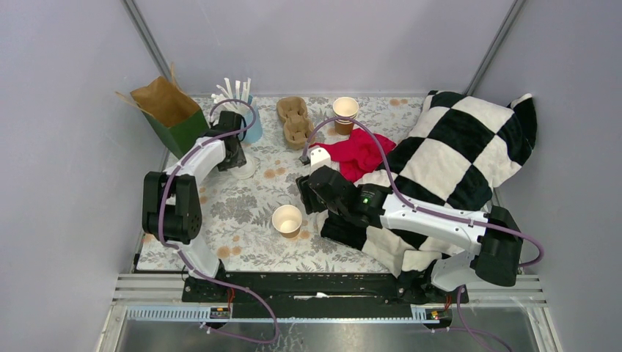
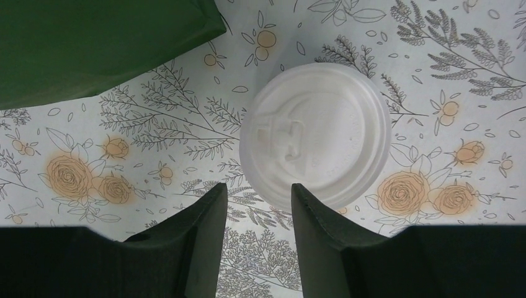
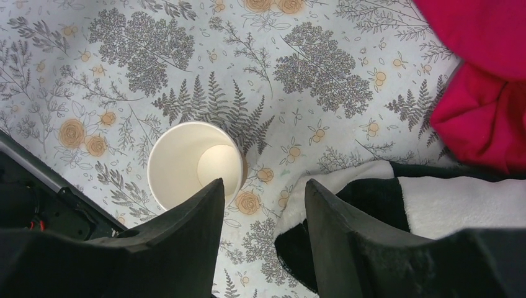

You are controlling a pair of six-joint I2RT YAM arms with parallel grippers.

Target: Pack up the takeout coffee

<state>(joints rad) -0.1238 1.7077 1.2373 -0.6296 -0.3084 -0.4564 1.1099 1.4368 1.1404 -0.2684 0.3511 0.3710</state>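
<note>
No lidded kraft cup shows in any view. A lidless paper cup (image 1: pixel 287 218) stands at the middle front, and also shows in the right wrist view (image 3: pixel 193 164). My right gripper (image 1: pixel 306 194) (image 3: pixel 263 181) is open and empty, just right of and above that cup. A round white lid (image 2: pixel 316 133) lies on the table near the green bag, small in the top view (image 1: pixel 246 171). I cannot see a cup under it. My left gripper (image 1: pixel 236 158) (image 2: pixel 257 186) is open and empty above the lid's near edge.
A green paper bag (image 1: pixel 176 121) (image 2: pixel 93 43) stands at the back left. Behind are a blue cup of straws (image 1: pixel 248 117), a cardboard cup carrier (image 1: pixel 295 119) and another lidless cup (image 1: pixel 345 111). A red cloth (image 1: pixel 359 154) (image 3: pixel 477 93) and a checkered blanket (image 1: pixel 455 154) (image 3: pixel 397 205) fill the right side.
</note>
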